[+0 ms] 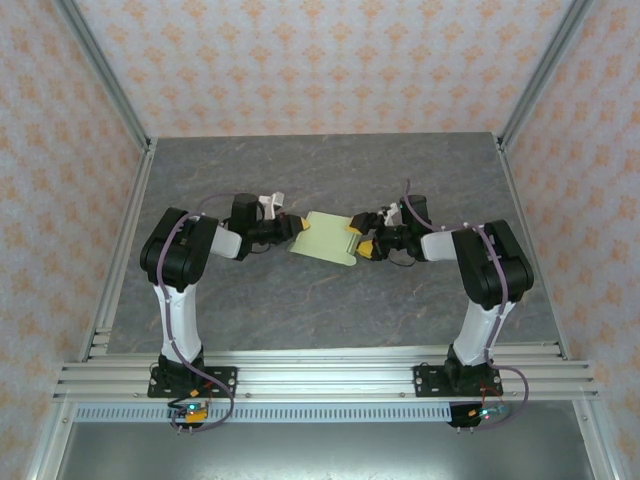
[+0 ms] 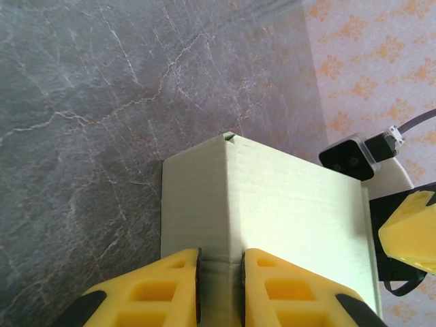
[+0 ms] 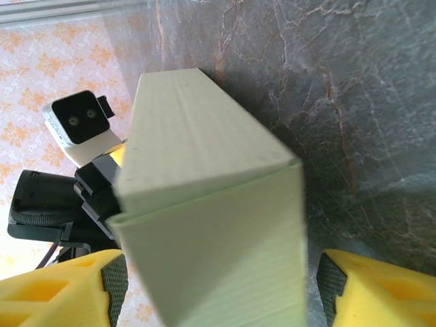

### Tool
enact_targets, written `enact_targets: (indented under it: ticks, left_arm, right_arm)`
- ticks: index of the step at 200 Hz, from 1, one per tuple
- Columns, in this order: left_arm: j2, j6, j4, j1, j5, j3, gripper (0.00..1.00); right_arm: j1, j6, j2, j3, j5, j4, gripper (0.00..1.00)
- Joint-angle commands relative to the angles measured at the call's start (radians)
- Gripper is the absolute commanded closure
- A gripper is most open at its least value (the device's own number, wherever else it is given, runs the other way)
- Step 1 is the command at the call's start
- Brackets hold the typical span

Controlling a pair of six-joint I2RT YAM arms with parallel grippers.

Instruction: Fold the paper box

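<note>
Shaping the paper box (image 2: 293, 204): left gripper (image 2: 220, 262) pinches its left end, jaws nearly closed; right gripper (image 3: 218, 272) straddles the right end, wide open; next, probably a square squeeze.

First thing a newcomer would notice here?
The pale green paper box, lying at the middle of the grey table. The left gripper pinches a folded edge of it, and the right gripper stands open astride its other end.
</note>
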Motion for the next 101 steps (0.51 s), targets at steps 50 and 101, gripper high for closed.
enact_targets:
  ticks: [50,101]
  left_arm:
    - [0.091,-0.014,-0.277,0.005,-0.154,-0.078,0.78]
    - [-0.027,-0.046,-0.261,0.002,-0.169,-0.091,0.53]
  right_arm:
    - [0.062,0.124,-0.001,0.015,0.015,0.156,0.45]
    - [0.063,0.23,-0.063,0.002,0.069,0.149,0.57]
